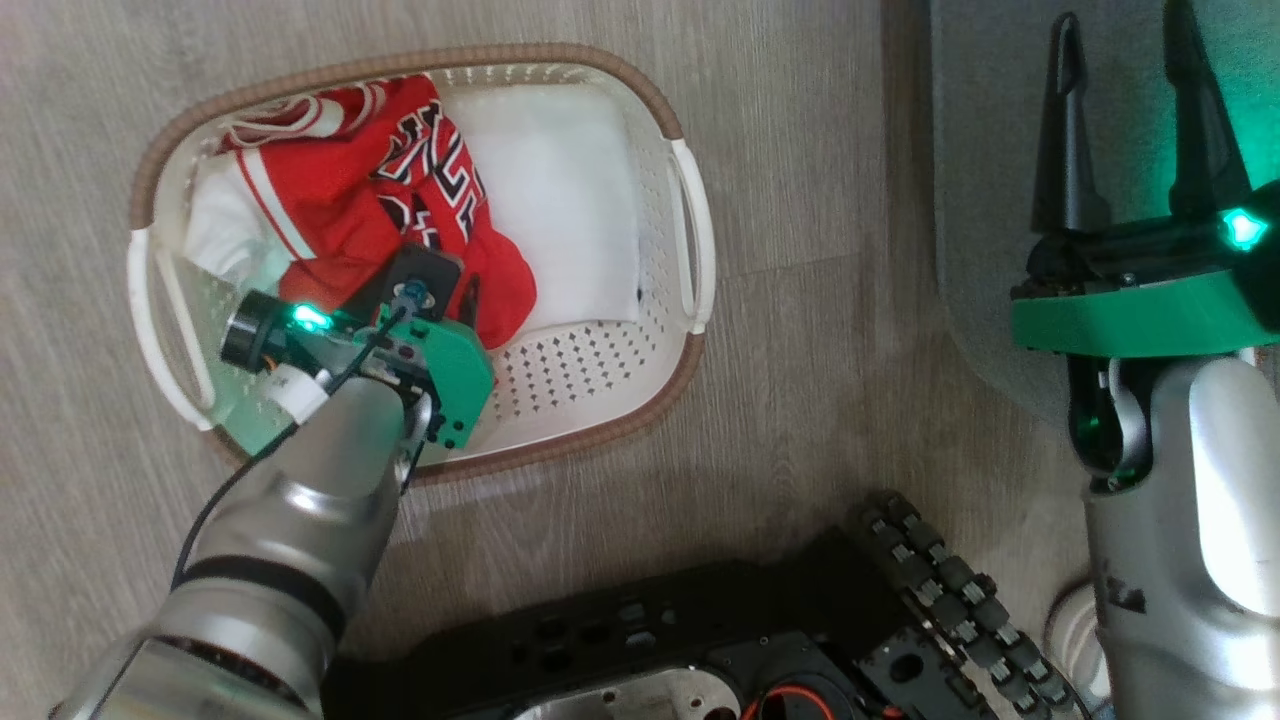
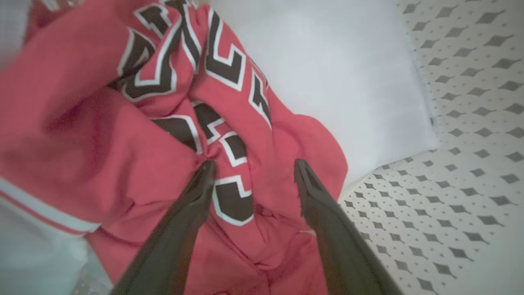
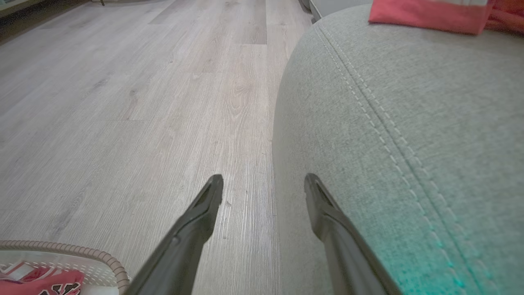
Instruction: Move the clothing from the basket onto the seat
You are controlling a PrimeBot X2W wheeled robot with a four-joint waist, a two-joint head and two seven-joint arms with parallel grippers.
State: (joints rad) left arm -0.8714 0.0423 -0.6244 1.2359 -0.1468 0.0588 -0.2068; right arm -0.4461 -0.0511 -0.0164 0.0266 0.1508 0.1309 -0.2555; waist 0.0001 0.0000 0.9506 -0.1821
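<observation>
In your head view, the basket [image 1: 690, 250] sits on the wood floor [image 1: 800, 150] with the red clothing [image 1: 340, 200] heaped in its left half, beside a white pad [image 1: 560, 190]. Your left gripper [image 1: 440, 295] points down into that heap. The right gripper [image 1: 1125, 40] hangs over the seat [image 1: 980, 200], fingers apart and empty. Through the left wrist, both fingers [image 2: 196, 196] stand spread, tips at the lettered red cloth, nothing pinched between them. Through the right wrist, the parted fingers straddle the seat's edge, and a red piece [image 3: 425, 16] lies on its far end.
</observation>
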